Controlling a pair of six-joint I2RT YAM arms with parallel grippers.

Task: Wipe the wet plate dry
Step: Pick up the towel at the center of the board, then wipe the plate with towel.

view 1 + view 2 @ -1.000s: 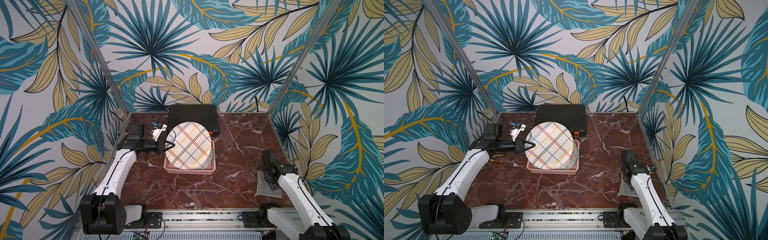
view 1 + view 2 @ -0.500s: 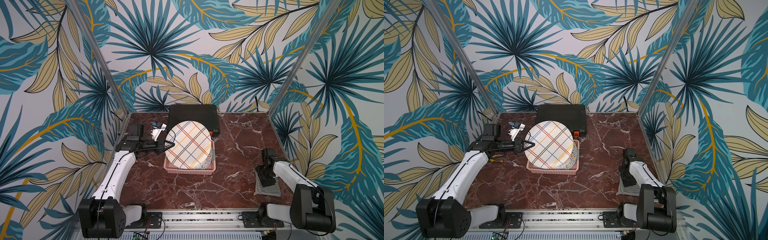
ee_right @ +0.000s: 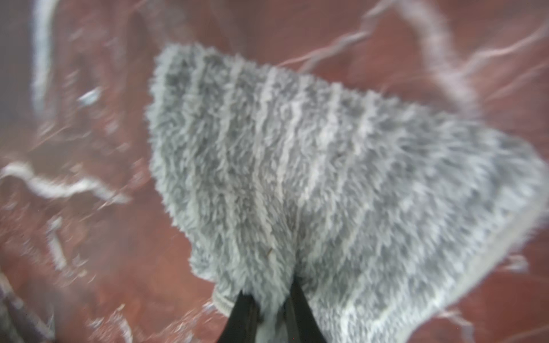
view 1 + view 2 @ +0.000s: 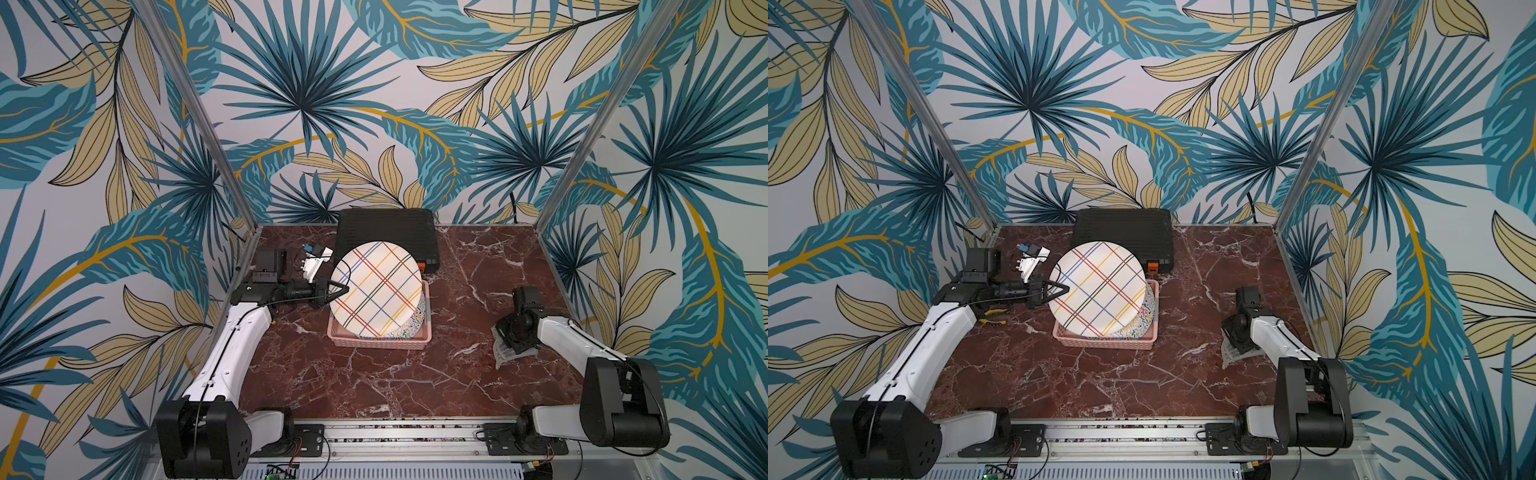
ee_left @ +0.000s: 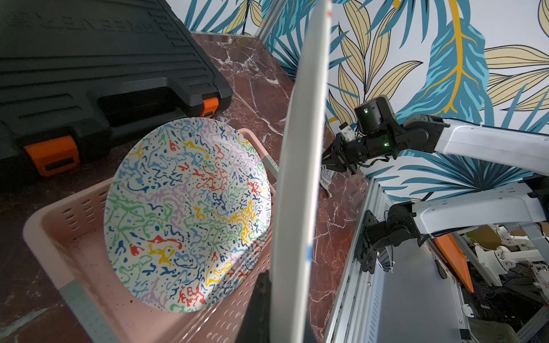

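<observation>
Red marble counter, leafy wallpaper all round, and we're at the fetch-the-cloth step of this drying job. Over on the left, the left tool is clamped on the left rim of the plate, standing it on edge with its striped face tipped toward the near side, right above the pink basket in the middle of the counter. Whether its lower rim rests in the basket I can't tell, since that part is hidden. A second, squiggle-patterned plate leans inside the basket behind it, and a black case sits at the far edge. The left arm rises from its near-left base, then the forearm lies level, pointing right at the plate. Now the right side: the right tool has its jaws pinched together on a fold of the grey striped cloth, which sits on the counter well apart from the plate, near the right wall. The right arm is folded tight, elbow toward the near right, wrist bent down onto the cloth. Wiping hasn't begun, by my reading. The next move calls for lifting that cloth clear, carrying it left across the open counter and pressing it onto the striped face. The left grip must hold firm against that push, because a rim pinch could let the plate swing.
</observation>
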